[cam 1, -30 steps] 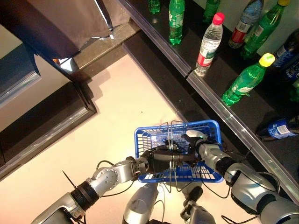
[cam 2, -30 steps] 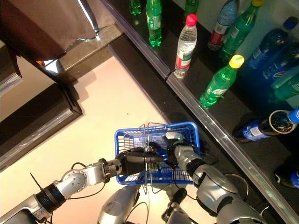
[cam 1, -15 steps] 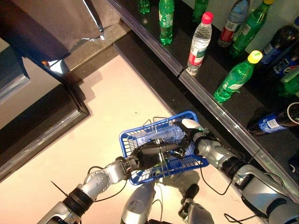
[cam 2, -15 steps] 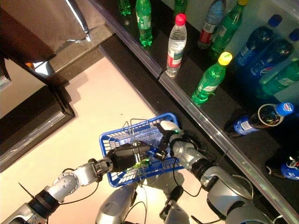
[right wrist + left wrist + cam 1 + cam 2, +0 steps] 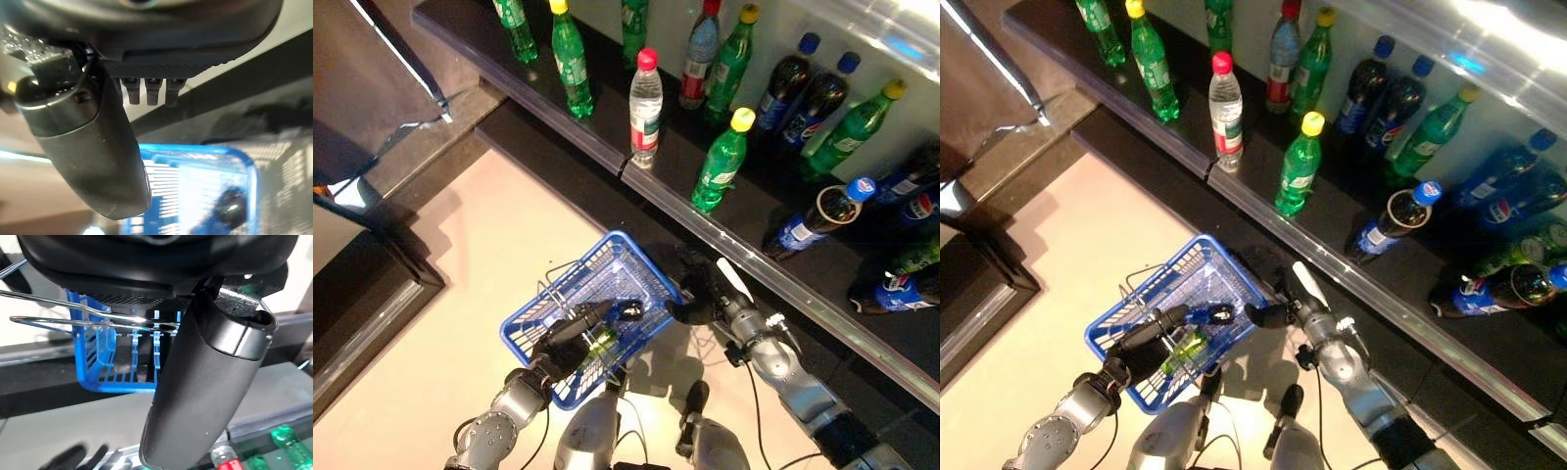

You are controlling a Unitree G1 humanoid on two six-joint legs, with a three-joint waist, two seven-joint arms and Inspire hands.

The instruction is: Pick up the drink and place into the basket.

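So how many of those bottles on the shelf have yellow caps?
4. The far-left bottle, the front bottle near the shelf edge, the back bottle behind it, and the right bottle among dark ones. More may sit outside the view.

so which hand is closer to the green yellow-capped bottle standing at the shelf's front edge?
Right. The right hand is just below the green yellow-capped bottle, by the shelf front; the left hand is further off, over the blue plastic basket, holding its wire handle.

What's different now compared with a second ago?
The right hand has pulled out of the blue basket and now sits outside its rim, empty. A bottle lies in the basket. The left hand still holds the basket's wire handle.
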